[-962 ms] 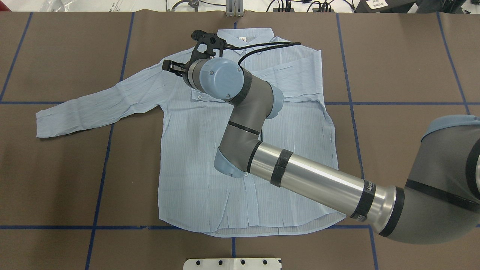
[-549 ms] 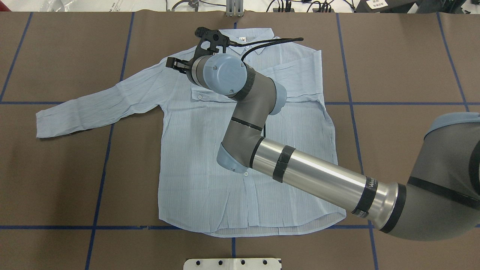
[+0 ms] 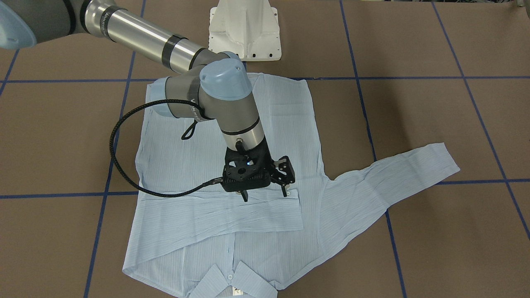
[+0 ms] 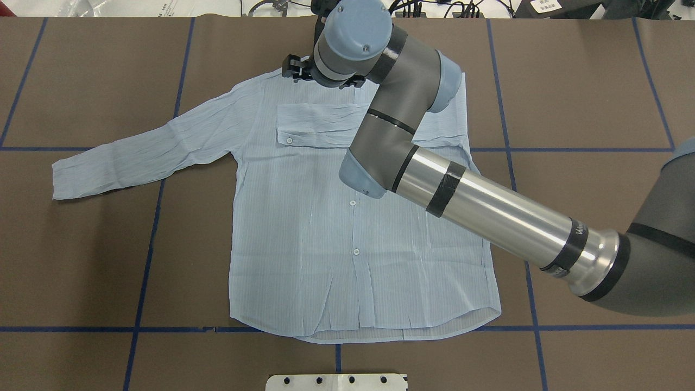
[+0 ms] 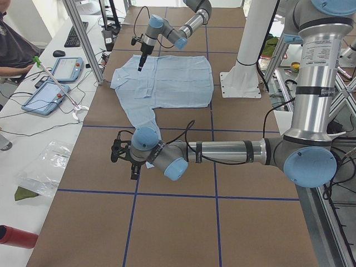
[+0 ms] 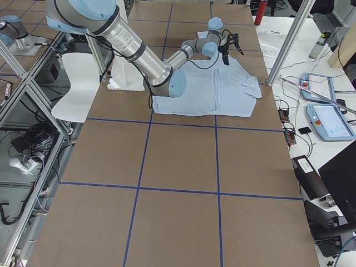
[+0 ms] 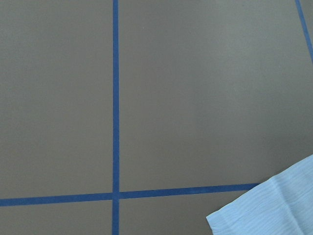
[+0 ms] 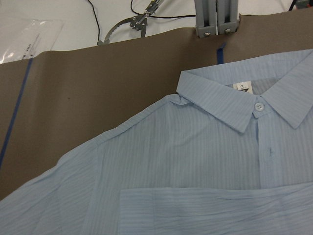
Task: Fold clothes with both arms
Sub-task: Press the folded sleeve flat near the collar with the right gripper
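Shirt, light blue with fine stripes, lies flat, buttoned and front up on the brown tabletop, which has blue grid lines. Its collar points away from my base and its hem lies toward me. The sleeve on my right is folded across the chest in a band below the collar. The sleeve on my left lies stretched out over the tabletop.

My right arm comes in from my right. Its forearm slants across above the body of the shirt, the elbow is bent, and the wrist is turned down at a slant over the upper chest. My right pincer hangs tip-down high above the shirt, near the collar. Its fingers are apart.

My left arm reaches out low and nearly level over the tabletop on my left. My left pincer points down near the cuff of the outstretched sleeve. Only the side camera shows it, with its fingers apart.
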Controlling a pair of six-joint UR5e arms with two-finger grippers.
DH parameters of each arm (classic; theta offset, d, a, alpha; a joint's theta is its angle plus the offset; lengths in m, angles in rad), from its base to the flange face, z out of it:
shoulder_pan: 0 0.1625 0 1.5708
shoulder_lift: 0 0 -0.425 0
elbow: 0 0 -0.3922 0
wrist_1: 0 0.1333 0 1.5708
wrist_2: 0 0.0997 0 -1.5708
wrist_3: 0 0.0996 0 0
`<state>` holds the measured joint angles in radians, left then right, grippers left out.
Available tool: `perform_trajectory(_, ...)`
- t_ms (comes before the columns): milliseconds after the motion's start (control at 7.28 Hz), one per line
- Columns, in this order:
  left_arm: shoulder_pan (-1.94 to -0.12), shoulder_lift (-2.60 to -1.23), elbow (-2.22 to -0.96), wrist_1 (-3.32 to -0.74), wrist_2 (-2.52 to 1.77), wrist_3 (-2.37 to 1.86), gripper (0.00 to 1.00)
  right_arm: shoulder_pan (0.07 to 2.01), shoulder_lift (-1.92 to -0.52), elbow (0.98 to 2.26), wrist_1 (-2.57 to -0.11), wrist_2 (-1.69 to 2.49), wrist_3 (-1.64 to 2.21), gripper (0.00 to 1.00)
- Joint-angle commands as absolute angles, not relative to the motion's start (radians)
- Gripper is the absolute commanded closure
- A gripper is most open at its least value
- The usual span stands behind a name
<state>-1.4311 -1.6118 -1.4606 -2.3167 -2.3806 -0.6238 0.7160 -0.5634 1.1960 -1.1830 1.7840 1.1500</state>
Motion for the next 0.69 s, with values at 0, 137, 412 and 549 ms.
perform_trajectory(0, -1.321, -1.579, -1.488, -2.433, -2.280, -0.854, 0.01, 0.851, -0.696, 1.340, -1.374, 1.975, 0.918, 0.00)
perform_trajectory(137, -1.271, -1.568, -1.527, -2.436, -2.211, -0.932, 0.01, 0.924, -0.807, 1.420, -1.405, 2.076, 0.781, 0.00)
perform_trajectory(412, -1.124, -1.562, -1.574, -2.439, -2.061, -1.096, 0.02, 1.026, -0.932, 1.486, -1.463, 2.182, 0.602, 0.00)
perform_trajectory(549, -1.030, -1.559, -1.598, -2.439, -1.981, -1.200, 0.04, 1.052, -0.948, 1.491, -1.486, 2.203, 0.551, 0.00)
